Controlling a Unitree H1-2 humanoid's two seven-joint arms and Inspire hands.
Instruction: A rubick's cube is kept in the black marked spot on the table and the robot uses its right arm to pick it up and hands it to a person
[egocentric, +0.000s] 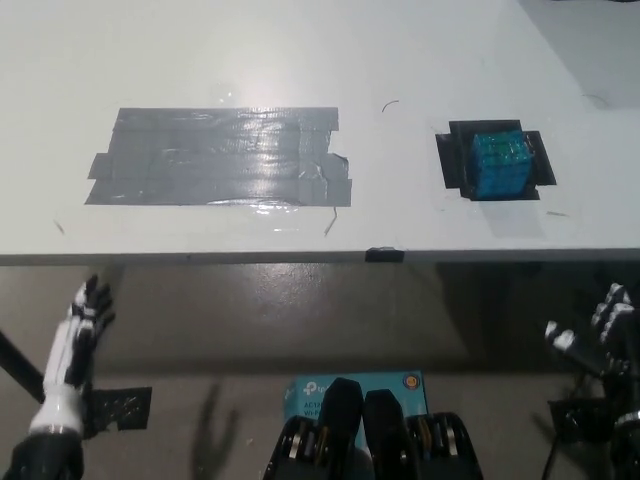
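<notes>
My right hand (600, 335) sits low at the right edge of the head view, below the near edge of the tabletop (420, 60), fingers spread apart and holding nothing; it is well apart from the cube, with the table edge between them. My left hand (85, 318) rests at the lower left, also below the table edge, mostly black fingers pointing up and fanned open, empty too.

Moving outward: the Rubik's cube (500, 165) is on the tabletop at the right, sitting on the black marked spot (452, 160); the black tape shows around it on the left, top and right. The cube reads blue-green from here, top face towards the camera; being a cube it has no long axis to speak of, and its sides run roughly square with the table edge, perhaps a slight twist; I can't tell more than that.

Further left, a broad patch of grey tape (220, 155) lies flat on the tabletop, well apart from the cube; glare on it.
</notes>
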